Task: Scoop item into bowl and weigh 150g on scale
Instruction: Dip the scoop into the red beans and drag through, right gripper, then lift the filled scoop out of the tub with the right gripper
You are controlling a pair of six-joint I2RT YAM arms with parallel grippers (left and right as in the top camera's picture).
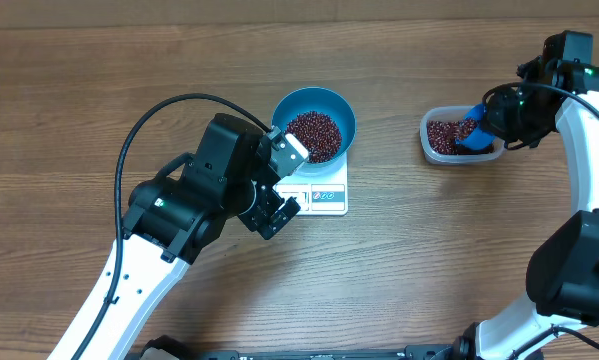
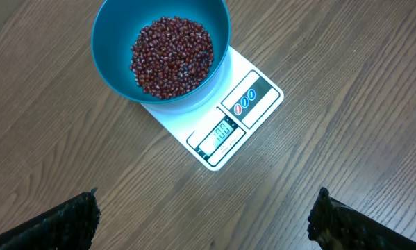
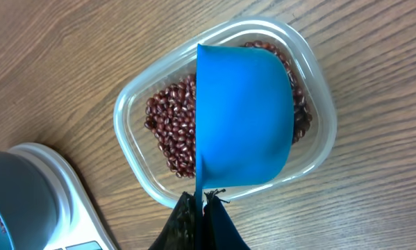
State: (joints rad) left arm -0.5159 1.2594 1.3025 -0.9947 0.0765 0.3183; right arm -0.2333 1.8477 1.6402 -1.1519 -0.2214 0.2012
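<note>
Overhead: L gripper (image 1: 282, 180) is seen fully released, jaws spread wide, nothing held. Scale (image 1: 331, 196) lies just ahead of its fingers. Bowl (image 1: 287, 108) is set on the scale's far half and filled w/ beans (image 1: 314, 135). R gripper (image 1: 484, 125) is clenched on the scoop (image 1: 471, 133), which is held over the tub (image 1: 429, 150), directly below those fingers. Tub is well apart from the L fingers.

L wrist: both L fingers (image 2: 62, 222) are seen at the bottom corners, far apart, bare table (image 2: 346, 97) between them. Bowl and scale are ahead of the fingertips, no contact. Display (image 2: 221, 132) is lit; digits can't be read reliably.

R wrist: R fingers (image 3: 201, 222) are pressed together on the scoop's near edge. Scoop's smooth outer side is turned to the cam, so its contents can't be told. More beans are seen in the tub, beneath and beside the scoop. Scale corner and bowl are seen to the fingers' left, apart from the tub.
</note>
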